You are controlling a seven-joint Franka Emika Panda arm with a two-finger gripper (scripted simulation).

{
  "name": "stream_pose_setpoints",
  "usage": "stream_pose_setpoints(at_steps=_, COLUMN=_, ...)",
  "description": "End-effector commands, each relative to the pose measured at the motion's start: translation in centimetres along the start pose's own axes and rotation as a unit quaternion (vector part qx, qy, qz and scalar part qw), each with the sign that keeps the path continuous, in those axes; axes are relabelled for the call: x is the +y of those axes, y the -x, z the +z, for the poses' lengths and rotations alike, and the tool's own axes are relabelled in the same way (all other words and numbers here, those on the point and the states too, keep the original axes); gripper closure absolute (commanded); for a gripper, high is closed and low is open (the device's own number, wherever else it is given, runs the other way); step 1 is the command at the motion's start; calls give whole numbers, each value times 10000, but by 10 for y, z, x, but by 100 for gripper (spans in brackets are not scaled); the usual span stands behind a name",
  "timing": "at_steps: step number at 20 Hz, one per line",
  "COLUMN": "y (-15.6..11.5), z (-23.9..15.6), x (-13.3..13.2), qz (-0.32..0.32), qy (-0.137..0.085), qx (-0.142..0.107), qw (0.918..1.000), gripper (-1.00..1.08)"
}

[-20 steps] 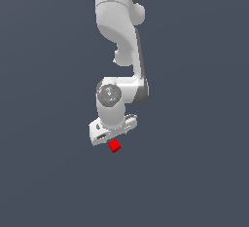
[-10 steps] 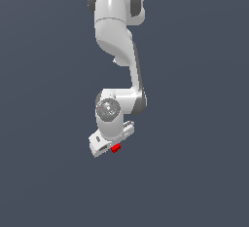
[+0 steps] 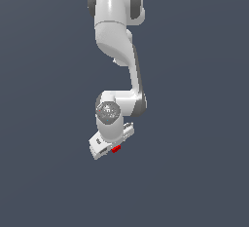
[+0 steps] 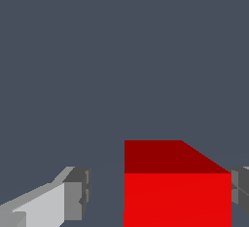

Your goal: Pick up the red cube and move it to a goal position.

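Over the last second your arm has folded lower and the claw has come down around the tiny bright red plain-faced cube [image 3: 115, 149], which a second ago showed whole just beyond the claw's tip and now peeks out only as a thin red sliver under the claw's edge. In the wrist view that cube [image 4: 177, 192] sits between the jaws, not centred: one grey fingertip pad [image 4: 239, 185] is at or very nearly at its side, while the other pad [image 4: 78, 193] stands apart from it with a strip of the dark grey surface [image 4: 121, 50] showing in the gap. So the white claw [image 3: 111, 144] is spread wider than the cube, straddling it and not yet gripping. You can read that placement as the set-up for a pinch: both pads are level with the cube's faces, so a plain closing should catch it, though the off-centre position may nudge it sideways first. No container shows in either view, and no goal marker is visible.
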State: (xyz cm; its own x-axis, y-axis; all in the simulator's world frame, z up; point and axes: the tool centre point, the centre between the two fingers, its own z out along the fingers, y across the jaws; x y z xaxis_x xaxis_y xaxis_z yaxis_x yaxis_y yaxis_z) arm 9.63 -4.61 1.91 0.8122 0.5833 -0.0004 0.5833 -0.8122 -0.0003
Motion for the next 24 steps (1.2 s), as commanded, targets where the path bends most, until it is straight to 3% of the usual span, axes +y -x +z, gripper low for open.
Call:
stream_pose_setpoints(at_steps=1, y=0, z=-1, x=0, qz=12, qy=2, qx=2, qw=10000, gripper=-92)
stream_pose_setpoints(at_steps=2, y=0, z=-1, x=0, qz=12, qy=2, qx=2, qw=10000, gripper=108)
stream_pose_setpoints(at_steps=15, y=0, z=-2, x=-1, qz=12, qy=2, qx=2, qw=10000, gripper=108)
stream_pose_setpoints(at_steps=24, y=4, z=-17, x=-18, qz=12, qy=2, qx=2, qw=10000, gripper=108)
